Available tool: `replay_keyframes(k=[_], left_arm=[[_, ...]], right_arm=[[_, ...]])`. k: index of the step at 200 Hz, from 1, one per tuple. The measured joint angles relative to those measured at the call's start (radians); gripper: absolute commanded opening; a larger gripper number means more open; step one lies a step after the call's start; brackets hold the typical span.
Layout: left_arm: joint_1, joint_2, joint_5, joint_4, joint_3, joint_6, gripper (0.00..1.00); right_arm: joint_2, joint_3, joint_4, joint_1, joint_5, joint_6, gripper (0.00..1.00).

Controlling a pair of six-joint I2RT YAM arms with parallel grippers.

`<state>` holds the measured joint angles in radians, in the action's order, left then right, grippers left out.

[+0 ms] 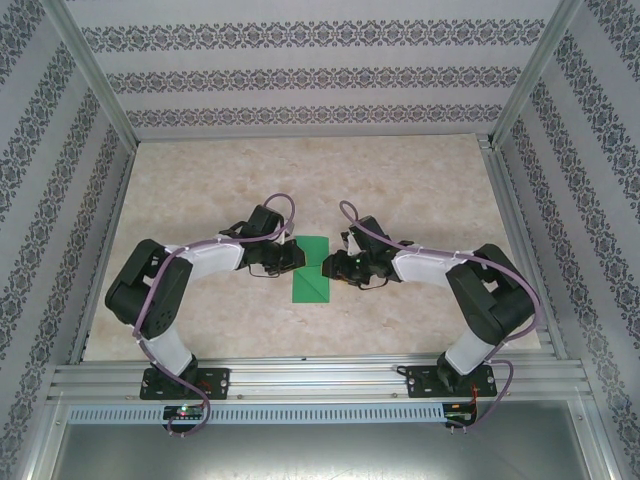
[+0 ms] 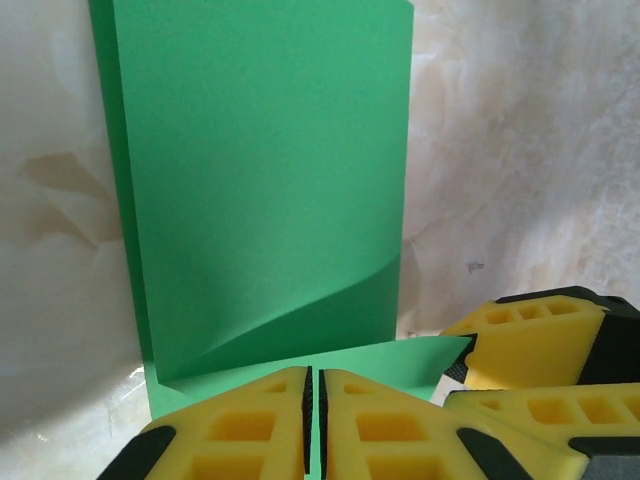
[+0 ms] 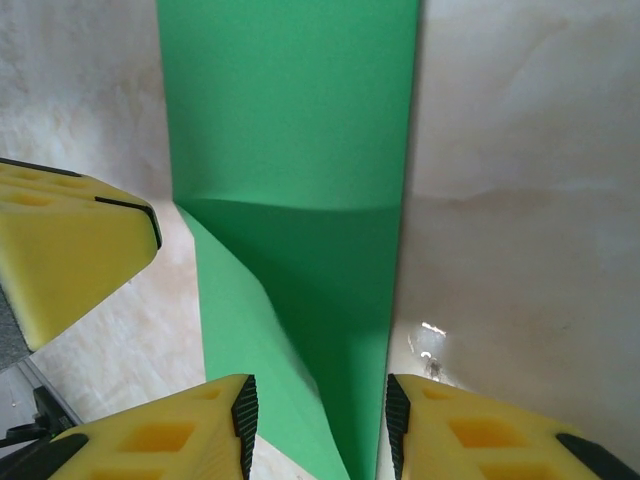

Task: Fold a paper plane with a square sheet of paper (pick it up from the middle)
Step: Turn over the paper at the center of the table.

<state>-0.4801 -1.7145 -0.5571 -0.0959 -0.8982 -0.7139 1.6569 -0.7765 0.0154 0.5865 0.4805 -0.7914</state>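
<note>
The square sheet of paper [image 1: 312,270] is bright green and lies as a tall, narrow folded strip in the middle of the table. My left gripper [image 1: 297,255] comes at it from the left. In the left wrist view the left gripper [image 2: 312,375] is nearly closed over the near edge of the paper [image 2: 260,180], whose top layer curls up toward the pads. My right gripper [image 1: 330,265] reaches in from the right. In the right wrist view the right gripper [image 3: 315,400] stands open, its pads on either side of a raised green flap [image 3: 340,300] without touching it.
The marble-patterned tabletop [image 1: 420,190] is bounded by aluminium rails and patterned walls. The two grippers sit close together over the paper: the right one's yellow fingers [image 2: 530,330] show in the left wrist view, the left one's finger [image 3: 70,250] in the right wrist view.
</note>
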Motion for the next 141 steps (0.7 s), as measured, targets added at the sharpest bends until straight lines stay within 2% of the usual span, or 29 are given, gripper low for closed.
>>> replay_keyframes(k=[38, 98, 141], left_arm=[[-0.001, -0.028, 0.0, -0.002, -0.01, 0.0, 0.14], [-0.003, -0.071, 0.0, -0.002, -0.012, 0.0, 0.14], [-0.003, -0.092, 0.0, -0.002, -0.019, 0.0, 0.14]], right_arm=[[0.04, 0.0, -0.011, 0.0, 0.008, -0.011, 0.41], [0.051, 0.0, -0.017, -0.003, 0.019, -0.022, 0.32], [0.055, 0.0, -0.016, -0.007, 0.022, -0.025, 0.31]])
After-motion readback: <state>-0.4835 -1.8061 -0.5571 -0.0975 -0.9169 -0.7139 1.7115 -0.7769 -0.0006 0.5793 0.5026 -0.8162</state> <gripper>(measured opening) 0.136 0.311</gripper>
